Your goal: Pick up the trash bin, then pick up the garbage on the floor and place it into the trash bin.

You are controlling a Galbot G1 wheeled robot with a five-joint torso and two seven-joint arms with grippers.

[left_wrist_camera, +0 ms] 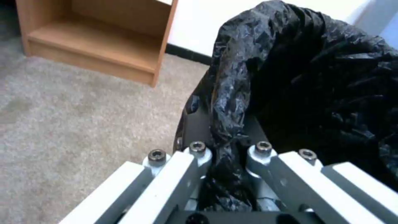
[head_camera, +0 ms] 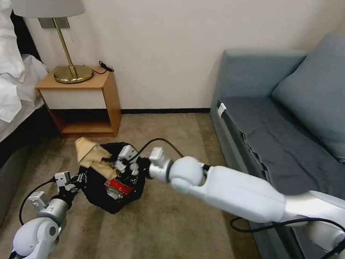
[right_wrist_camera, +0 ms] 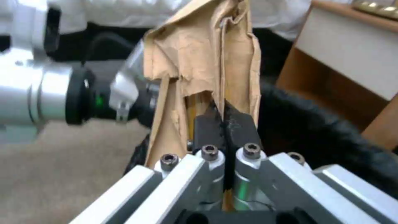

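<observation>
Down low on the robot's left, the left gripper [left_wrist_camera: 226,155] has its jaws pinched tight on the black-bagged rim of the trash bin [head_camera: 114,180], held just above the carpet [head_camera: 169,227]. Red-and-white wrapper [head_camera: 118,187] already lies inside. Right gripper [right_wrist_camera: 226,146], clamped on the crumpled brown paper bag [right_wrist_camera: 199,62], holds it over the bin's mouth, so I'd judge the job well along.

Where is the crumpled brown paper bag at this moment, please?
In the head view, the brown paper bag is pinched in the right gripper, over the rim of the trash bin, which the left gripper holds up in front of the nightstand.
</observation>
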